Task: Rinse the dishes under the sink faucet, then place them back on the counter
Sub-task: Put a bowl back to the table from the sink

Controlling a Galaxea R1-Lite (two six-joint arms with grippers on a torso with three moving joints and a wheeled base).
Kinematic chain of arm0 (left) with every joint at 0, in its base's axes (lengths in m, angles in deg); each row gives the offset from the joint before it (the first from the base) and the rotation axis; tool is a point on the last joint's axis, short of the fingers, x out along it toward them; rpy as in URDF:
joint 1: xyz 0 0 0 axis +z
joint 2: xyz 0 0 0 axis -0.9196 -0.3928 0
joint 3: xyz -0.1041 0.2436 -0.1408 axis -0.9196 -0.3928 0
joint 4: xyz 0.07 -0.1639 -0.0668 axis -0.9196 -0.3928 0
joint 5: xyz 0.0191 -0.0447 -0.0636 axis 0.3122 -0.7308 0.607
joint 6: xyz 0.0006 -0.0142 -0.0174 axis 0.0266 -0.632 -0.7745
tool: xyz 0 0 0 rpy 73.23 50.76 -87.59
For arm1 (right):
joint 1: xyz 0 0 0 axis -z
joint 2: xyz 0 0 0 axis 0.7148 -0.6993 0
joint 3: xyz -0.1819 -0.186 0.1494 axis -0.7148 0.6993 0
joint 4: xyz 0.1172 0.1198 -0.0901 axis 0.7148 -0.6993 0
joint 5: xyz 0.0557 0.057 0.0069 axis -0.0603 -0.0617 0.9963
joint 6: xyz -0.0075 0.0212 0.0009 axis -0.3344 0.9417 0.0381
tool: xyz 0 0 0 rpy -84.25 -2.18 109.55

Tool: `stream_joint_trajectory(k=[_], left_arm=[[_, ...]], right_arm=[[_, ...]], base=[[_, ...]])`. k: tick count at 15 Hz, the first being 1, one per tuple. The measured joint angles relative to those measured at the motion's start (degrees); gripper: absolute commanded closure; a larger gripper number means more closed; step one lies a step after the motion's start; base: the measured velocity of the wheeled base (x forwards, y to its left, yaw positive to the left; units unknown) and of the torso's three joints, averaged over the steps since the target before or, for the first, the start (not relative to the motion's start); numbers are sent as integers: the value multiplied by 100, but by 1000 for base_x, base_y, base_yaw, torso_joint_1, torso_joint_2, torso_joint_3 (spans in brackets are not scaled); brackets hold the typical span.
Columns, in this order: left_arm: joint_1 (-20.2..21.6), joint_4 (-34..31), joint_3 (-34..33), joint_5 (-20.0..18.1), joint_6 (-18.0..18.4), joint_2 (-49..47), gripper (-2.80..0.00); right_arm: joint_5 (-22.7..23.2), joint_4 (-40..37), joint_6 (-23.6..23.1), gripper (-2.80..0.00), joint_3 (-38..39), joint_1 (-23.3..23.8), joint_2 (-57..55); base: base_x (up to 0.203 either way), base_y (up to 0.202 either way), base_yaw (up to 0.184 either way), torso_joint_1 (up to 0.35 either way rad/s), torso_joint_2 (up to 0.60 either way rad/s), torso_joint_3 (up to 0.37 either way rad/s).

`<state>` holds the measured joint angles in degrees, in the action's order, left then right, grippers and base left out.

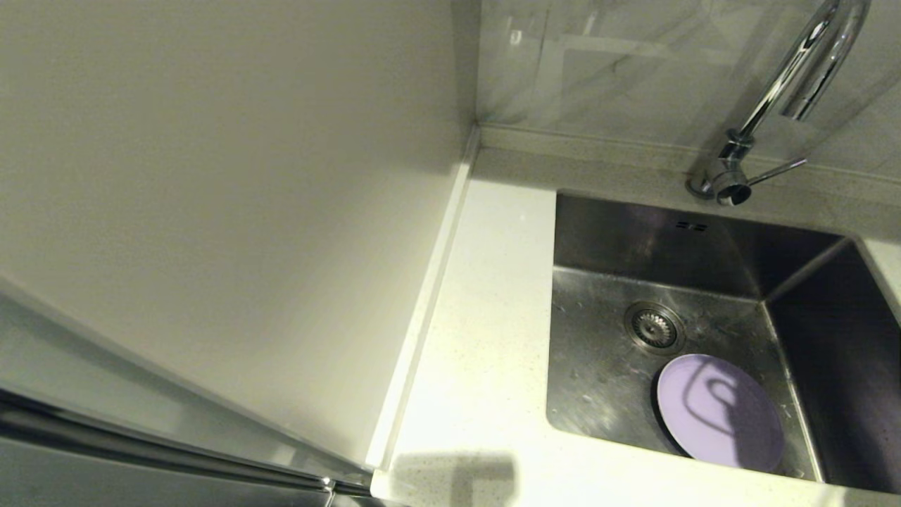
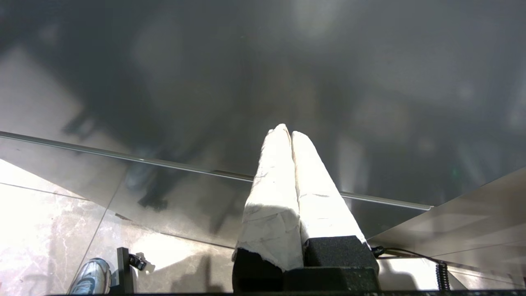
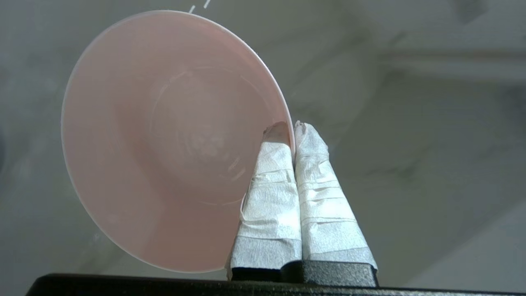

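Lilac plate (image 1: 719,412) lies flat in the sink (image 1: 598,366), at its near edge, just before the drain strainer (image 1: 654,326). Faucet (image 1: 781,98) stands on the counter (image 1: 486,338) behind the sink. Right gripper (image 3: 293,126) pinches the pink bowl (image 3: 164,139) by its rim. Left gripper (image 2: 290,132) parked, fingers pressed together, empty.

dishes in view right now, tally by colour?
Lilac-purple: 1, the plate lying in the sink.
Pale pink: 1, the bowl, rim pinched in the shut right gripper.
Blue-grey: 0, none in view.
Total: 2
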<state>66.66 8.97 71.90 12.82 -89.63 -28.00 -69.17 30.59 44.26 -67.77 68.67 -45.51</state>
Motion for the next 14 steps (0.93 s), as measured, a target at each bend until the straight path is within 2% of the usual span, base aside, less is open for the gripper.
stream_joint_trajectory(k=[3,6,8,12,14], left_arm=[[-1,0,0,2,-1,0,0],[-1,0,0,1,-2,0,0],[-1,-2,0,2,3,0,0],[0,0,0,4,1,0,0],[0,-2,0,1,0,0,0]], right_arm=[[1,12,19,0,581,5,698],[0,-7,41,0,1237,0,654],[0,-13,38,0,1221,5,485],[-35,4,58,0,563,5,440],[-71,9,83,0,559,5,435]], base=[[0,0,0,0,0,0],[0,0,0,0,0,0],[0,0,0,0,0,0],[0,0,0,0,0,0],[0,0,0,0,0,0]])
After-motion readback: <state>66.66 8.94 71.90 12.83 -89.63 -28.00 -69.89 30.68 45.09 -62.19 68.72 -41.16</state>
